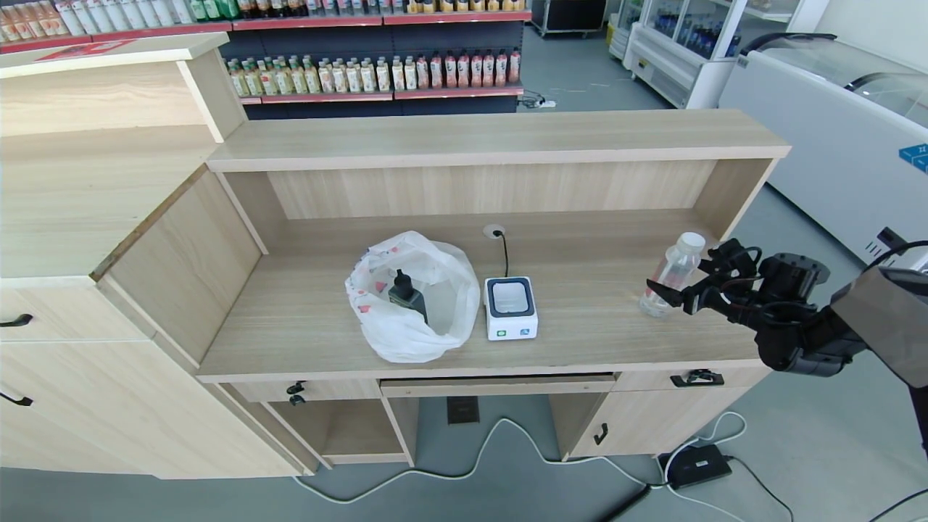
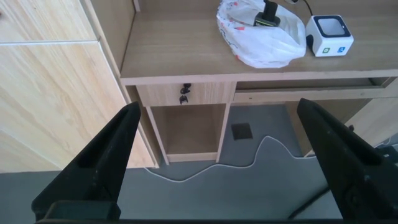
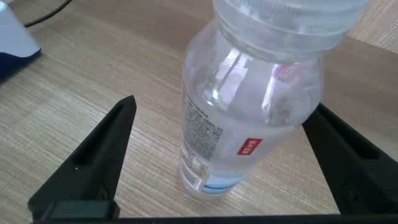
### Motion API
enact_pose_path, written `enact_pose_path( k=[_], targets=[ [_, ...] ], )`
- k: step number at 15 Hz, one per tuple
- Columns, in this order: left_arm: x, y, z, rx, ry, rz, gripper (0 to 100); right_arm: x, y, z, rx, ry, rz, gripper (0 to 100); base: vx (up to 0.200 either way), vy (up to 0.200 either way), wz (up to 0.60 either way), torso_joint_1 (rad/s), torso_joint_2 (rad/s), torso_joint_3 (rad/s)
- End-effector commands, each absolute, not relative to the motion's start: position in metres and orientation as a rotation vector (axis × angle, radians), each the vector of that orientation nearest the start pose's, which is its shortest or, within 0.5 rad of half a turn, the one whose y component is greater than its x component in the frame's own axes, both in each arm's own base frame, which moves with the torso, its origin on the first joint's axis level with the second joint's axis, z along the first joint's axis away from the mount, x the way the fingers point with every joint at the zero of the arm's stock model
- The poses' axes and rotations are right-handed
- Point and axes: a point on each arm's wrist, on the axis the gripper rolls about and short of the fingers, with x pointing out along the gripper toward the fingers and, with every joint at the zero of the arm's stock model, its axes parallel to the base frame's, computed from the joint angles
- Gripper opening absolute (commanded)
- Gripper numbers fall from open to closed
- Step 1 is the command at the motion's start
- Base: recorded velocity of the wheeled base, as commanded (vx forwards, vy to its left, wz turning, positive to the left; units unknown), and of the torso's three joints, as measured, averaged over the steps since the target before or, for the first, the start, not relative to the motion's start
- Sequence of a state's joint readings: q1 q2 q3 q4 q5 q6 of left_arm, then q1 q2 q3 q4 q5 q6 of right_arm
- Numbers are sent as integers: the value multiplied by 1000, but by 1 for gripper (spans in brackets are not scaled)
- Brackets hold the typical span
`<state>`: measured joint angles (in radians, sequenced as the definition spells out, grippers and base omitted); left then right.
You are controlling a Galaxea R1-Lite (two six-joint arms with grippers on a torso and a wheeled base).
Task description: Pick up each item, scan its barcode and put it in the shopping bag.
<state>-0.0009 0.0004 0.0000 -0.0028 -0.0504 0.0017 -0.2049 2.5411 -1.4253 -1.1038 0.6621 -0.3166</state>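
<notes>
A clear water bottle (image 1: pixel 671 274) with a white cap stands upright at the right end of the wooden counter (image 1: pixel 594 341). My right gripper (image 1: pixel 685 274) is open with its fingers on either side of the bottle (image 3: pixel 249 124), and I see small gaps beside the bottle in the right wrist view, where the gripper (image 3: pixel 222 109) frames it. A white shopping bag (image 1: pixel 409 301) lies open mid-counter with a dark bottle (image 1: pixel 406 293) inside. The white barcode scanner (image 1: pixel 511 308) sits just right of the bag. My left gripper (image 2: pixel 217 107) hangs open and empty above counter height, facing the counter's left front; beyond it are the bag (image 2: pixel 261 34) and scanner (image 2: pixel 333 34).
A raised back wall and upper shelf (image 1: pixel 493 138) close off the counter's rear. A taller cabinet (image 1: pixel 87 181) bounds its left side. The scanner's black cable (image 1: pixel 504 254) runs to a grommet behind it. Cables (image 1: pixel 507 435) lie on the floor, and a freezer (image 1: pixel 834 116) stands at right.
</notes>
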Motion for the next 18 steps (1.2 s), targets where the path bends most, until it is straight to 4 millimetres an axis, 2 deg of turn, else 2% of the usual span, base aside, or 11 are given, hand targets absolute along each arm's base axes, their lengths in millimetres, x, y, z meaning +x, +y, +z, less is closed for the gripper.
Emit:
enact_pose_path(
  k=[1,13,14,18],
  targets=[
    [-23,-1,76,2,-3,-51,100,485,-82,40,-305,-60,465,100,0,0,0,0,0,0],
    [-23,-1,76,2,-3,-51,100,503,-75,41,-314,-92,480,100,0,0,0,0,0,0],
    [-23,-1,76,2,-3,-51,100,503,-75,38,-312,-87,481,0,0,0,0,0,0,0],
    [-23,-1,76,2,-3,-52,100,504,-75,34,-310,-83,481,0,0,0,0,0,0,0]
  ],
)
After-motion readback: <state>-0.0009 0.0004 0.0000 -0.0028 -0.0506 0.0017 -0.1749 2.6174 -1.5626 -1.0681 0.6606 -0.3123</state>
